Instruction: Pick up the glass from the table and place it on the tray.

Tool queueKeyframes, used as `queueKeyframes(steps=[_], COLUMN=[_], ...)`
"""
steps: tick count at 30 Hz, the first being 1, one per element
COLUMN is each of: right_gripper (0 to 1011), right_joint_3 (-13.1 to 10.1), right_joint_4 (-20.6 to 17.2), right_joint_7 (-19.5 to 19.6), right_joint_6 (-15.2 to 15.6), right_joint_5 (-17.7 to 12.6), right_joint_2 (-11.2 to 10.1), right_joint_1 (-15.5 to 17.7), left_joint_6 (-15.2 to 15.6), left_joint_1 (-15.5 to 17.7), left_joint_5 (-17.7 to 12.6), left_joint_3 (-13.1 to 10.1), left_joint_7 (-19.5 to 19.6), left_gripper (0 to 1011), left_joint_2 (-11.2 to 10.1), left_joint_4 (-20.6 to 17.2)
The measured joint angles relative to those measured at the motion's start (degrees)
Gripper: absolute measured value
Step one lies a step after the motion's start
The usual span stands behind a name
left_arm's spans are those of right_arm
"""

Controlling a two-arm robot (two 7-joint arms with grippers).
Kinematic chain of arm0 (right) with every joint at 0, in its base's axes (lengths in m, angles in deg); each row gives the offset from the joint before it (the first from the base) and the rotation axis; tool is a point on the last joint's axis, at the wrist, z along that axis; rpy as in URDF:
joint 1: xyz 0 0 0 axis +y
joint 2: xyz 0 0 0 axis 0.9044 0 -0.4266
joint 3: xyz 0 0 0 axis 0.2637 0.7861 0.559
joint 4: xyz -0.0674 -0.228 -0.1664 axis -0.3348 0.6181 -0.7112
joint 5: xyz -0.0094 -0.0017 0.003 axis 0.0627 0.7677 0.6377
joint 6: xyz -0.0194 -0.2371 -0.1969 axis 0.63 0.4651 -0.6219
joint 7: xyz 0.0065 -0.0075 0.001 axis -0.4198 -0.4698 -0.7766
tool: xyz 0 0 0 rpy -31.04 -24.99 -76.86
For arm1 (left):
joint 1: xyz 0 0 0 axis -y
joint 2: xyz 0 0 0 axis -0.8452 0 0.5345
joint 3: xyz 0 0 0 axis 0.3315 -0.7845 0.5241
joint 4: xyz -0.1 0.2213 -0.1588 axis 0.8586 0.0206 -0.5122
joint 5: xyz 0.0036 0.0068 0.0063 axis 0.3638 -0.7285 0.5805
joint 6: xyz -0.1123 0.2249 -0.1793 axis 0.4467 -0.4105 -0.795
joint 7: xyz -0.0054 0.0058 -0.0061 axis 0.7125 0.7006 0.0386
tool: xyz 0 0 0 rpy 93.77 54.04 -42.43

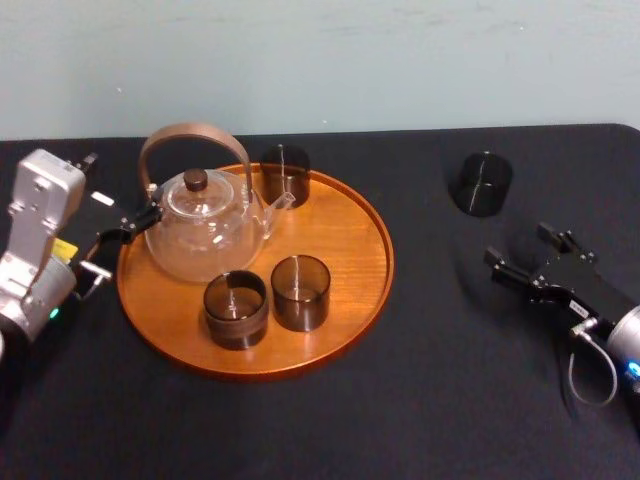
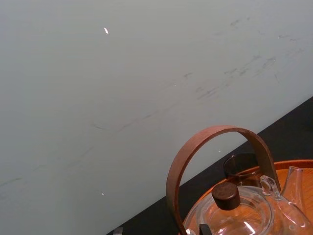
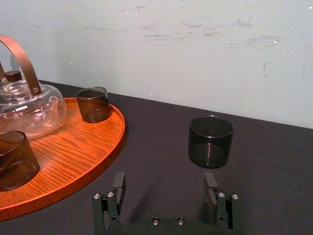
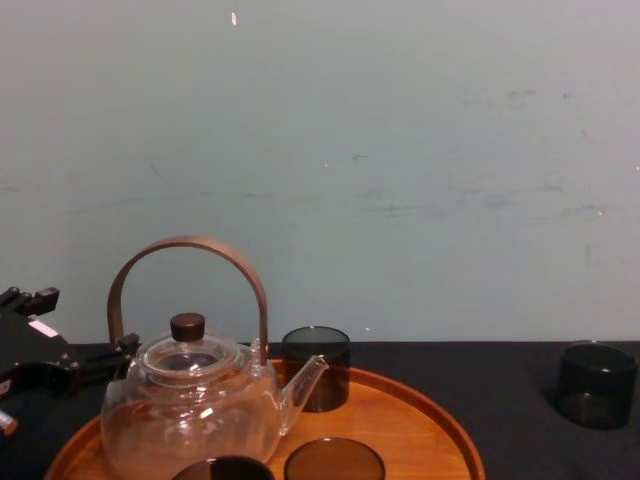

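Observation:
A dark smoked glass stands upright on the black table, to the right of the round orange-brown tray. In the right wrist view this glass lies a short way beyond my right gripper, nearer one finger than the other. That right gripper is open and holds nothing. From the chest, the glass shows at the far right. My left gripper is open at the tray's left rim, beside the teapot.
On the tray stand a clear glass teapot with a brown arched handle and three dark glasses. A pale wall rises behind the table's back edge. Bare black tabletop lies between tray and glass.

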Motion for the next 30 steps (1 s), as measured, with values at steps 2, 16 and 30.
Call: queueKeyframes(steps=[2,16,30], right_gripper=[1002,1002,1002], right_joint_3=[-0.17,0.32,1.63], right_joint_4=[0.12,2.49,7.10], right_joint_7=[0.00,0.06,0.37], right_joint_6=[0.02,0.70,1.79], right_joint_5=[-0.02,0.57,2.37], right_joint_2=[0.10,1.18,2.39], right_joint_1=[0.02,-2.43,-7.44], left_joint_6=[0.00,0.00,0.00], left_joint_1=[0.00,0.00,0.00], left_joint_5=[0.00,0.00,0.00], left_joint_3=[0.00,0.00,0.00], left_joint_7=[0.00,0.00,0.00], left_gripper=[1009,1009,1010], left_joint_2=[0.00,0.00,0.00], left_joint_4=[0.00,0.00,0.00])
